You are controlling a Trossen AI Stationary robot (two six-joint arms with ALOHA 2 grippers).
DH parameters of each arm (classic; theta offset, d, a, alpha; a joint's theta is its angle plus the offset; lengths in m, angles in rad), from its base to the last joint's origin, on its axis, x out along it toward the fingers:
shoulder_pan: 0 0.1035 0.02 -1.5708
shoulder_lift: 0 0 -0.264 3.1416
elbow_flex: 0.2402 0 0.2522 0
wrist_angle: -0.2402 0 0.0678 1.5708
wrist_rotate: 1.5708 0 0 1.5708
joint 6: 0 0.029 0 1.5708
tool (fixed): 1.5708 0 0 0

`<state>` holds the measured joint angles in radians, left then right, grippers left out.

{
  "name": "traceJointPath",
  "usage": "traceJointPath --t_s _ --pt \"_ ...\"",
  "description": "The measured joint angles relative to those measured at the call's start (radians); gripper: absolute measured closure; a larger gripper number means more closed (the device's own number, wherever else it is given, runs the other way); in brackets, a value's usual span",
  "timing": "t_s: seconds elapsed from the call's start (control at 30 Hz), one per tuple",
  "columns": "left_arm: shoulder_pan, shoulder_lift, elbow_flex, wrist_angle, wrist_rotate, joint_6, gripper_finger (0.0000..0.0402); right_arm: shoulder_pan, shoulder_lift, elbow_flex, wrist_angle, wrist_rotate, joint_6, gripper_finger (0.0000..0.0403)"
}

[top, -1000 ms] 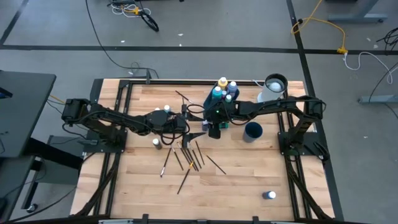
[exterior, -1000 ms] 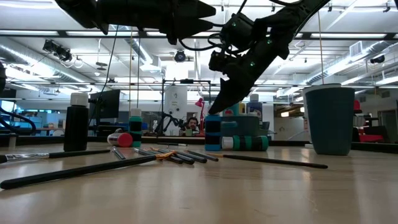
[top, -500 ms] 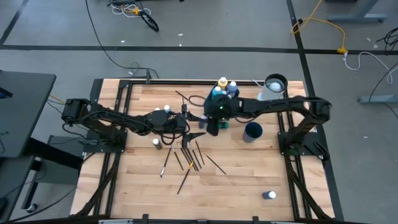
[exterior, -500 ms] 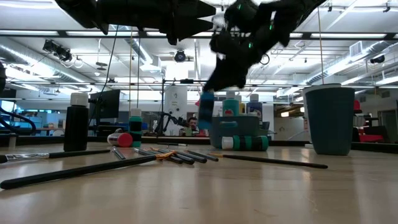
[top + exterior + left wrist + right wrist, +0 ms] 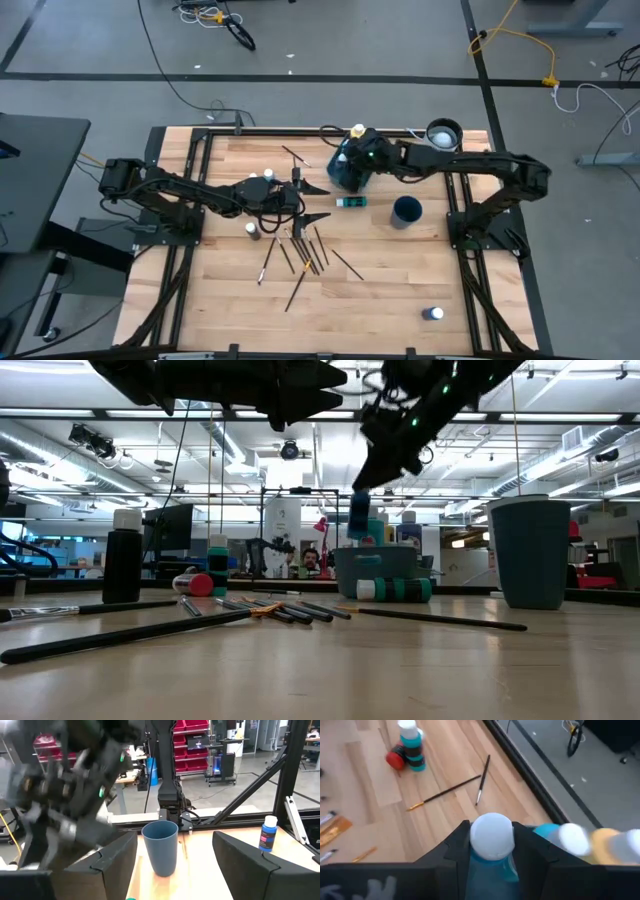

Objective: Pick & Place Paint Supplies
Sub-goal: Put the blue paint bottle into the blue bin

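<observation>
My right gripper [image 5: 347, 170] is shut on a blue paint bottle [image 5: 358, 520] with a white cap [image 5: 492, 836]. It hangs in the air at the far middle of the table, by a grey bin [image 5: 375, 563] that holds other paint bottles [image 5: 358, 138]. A teal bottle [image 5: 351, 201] lies on its side on the table next to the bin. Several brushes [image 5: 305, 250] lie flat at the middle of the table. My left gripper [image 5: 316, 201] stands open and level above the brushes, holding nothing. My right gripper pinches the blue bottle between its two fingers [image 5: 457, 847], on the bottle's white cap [image 5: 506, 869]. The fingers slant down from above. The bottle hangs roughly upright under them, lifted clear of the table.
A dark blue cup [image 5: 406, 211] stands right of the bin, and a tall white cylinder [image 5: 440, 138] at the far right. Single bottles stand at the left [image 5: 253, 230], [image 5: 268, 176] and near the right front [image 5: 432, 314]. Black frame rails border the table.
My right gripper has lifted the blue bottle off the table, where it stood by the lying teal bottle. It has carried the bottle up and toward the far edge, to the bin, and has tipped less steeply downward. The bottle now hangs clear of the table.
</observation>
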<state>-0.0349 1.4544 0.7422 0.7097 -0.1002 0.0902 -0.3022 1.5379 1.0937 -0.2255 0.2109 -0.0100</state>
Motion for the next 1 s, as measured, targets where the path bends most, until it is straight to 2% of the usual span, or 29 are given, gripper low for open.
traceJointPath --t_s 0.37,0.53,0.73,1.0 --pt "0.000 0.000 0.000 -0.002 0.000 0.000 0.0136 -0.050 0.222 -0.025 0.146 -0.018 -0.015 0.0283" --pt "0.000 0.000 0.000 -0.006 0.000 0.000 0.0136 -0.082 0.244 -0.021 0.163 -0.020 0.029 0.0283" --pt "0.000 0.000 0.000 -0.007 0.000 0.000 0.0136 -0.097 0.249 -0.025 0.210 -0.019 -0.001 0.0278" --pt "0.000 0.000 0.000 -0.008 0.000 0.000 0.0136 -0.107 0.249 -0.025 0.204 -0.015 -0.039 0.0232"
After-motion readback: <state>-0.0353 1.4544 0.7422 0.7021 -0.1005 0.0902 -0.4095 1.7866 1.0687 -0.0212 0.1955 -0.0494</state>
